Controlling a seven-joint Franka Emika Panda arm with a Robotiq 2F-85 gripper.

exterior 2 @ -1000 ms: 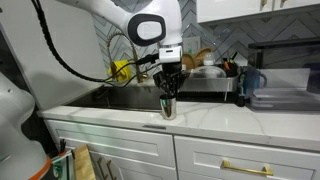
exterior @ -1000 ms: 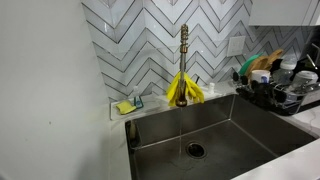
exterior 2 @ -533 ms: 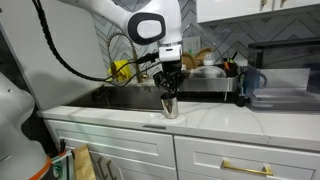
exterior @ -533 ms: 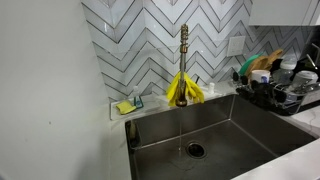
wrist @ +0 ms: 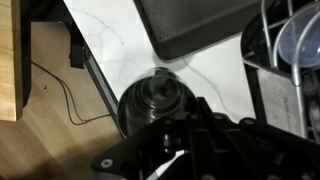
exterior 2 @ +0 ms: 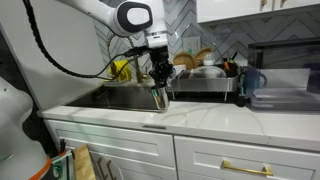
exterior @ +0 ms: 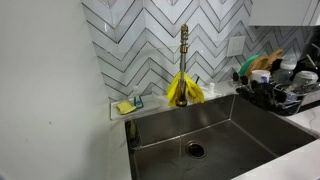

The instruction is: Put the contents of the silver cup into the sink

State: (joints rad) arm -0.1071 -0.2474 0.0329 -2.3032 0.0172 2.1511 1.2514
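The silver cup (exterior 2: 161, 97) hangs in my gripper (exterior 2: 159, 86) just above the white counter, at the sink's near right corner. The gripper is shut on the cup's rim. In the wrist view I look down into the cup (wrist: 152, 100); its inside is dark and I cannot make out the contents. The gripper (wrist: 175, 150) fills the bottom of that view. The sink (exterior: 215, 130) is a wide steel basin with a round drain (exterior: 194, 150). It also shows in an exterior view (exterior 2: 115, 98) left of the cup, and at the top of the wrist view (wrist: 195, 30).
A faucet (exterior: 184, 50) with yellow gloves (exterior: 184, 90) stands behind the basin, and a sponge holder (exterior: 127, 106) sits at the back corner. A black dish rack (exterior 2: 205, 78) full of dishes stands right of the sink. A dark pitcher (exterior 2: 249, 82) stands further right.
The gripper has lifted the silver cup off the counter and carried it left toward the sink. The view over the basin shows no change.
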